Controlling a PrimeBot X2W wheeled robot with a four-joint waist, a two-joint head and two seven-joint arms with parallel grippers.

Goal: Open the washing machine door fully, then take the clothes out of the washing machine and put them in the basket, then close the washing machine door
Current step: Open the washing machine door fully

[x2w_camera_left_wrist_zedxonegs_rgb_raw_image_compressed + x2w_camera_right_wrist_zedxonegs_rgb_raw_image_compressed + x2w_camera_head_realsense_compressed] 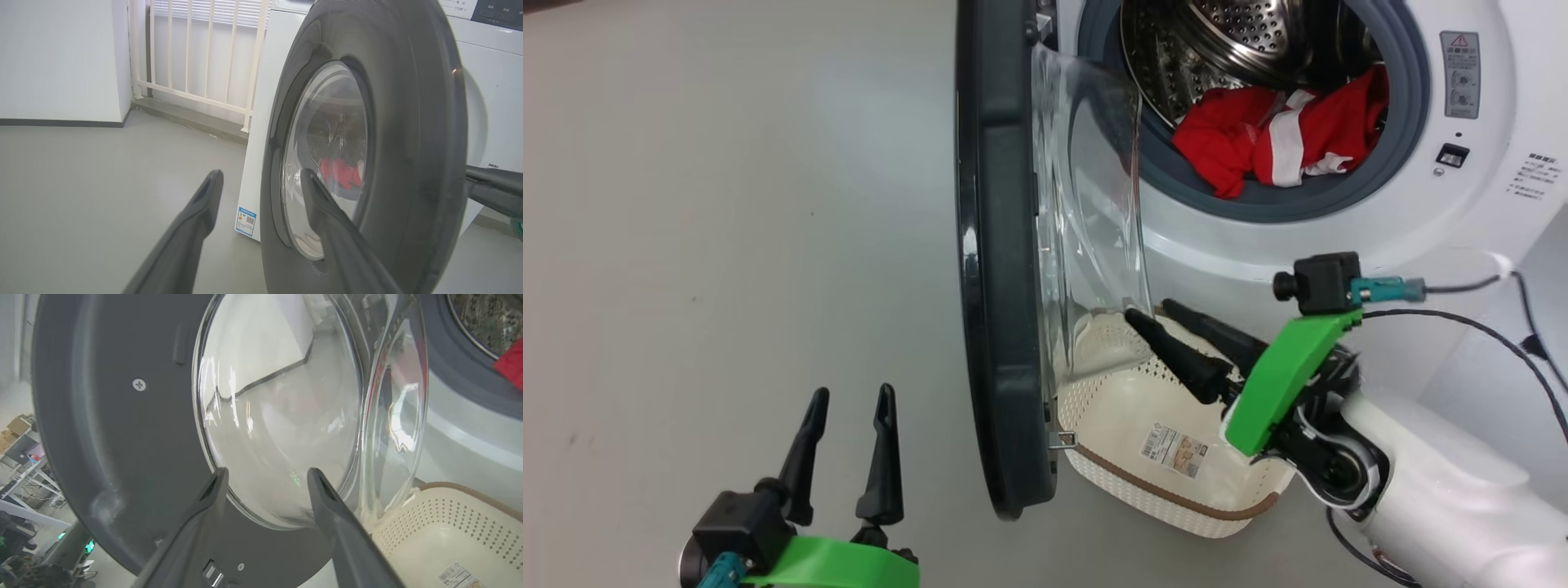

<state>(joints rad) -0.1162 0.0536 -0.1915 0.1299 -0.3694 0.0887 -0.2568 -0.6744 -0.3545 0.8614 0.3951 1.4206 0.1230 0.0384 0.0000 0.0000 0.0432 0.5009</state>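
Head view: the washing machine door (1001,245) stands open, edge-on. Red clothes (1282,139) lie in the drum (1225,41) of the washing machine (1462,212). The basket (1127,408) sits on the floor (727,204) beneath, and the right gripper (1150,310) hangs over it, fingers apart and empty.
Left wrist view: the left gripper (261,173), spread wide, faces the door's outer side.
Right wrist view: the door's glass bowl (282,416) is just beside the basket.
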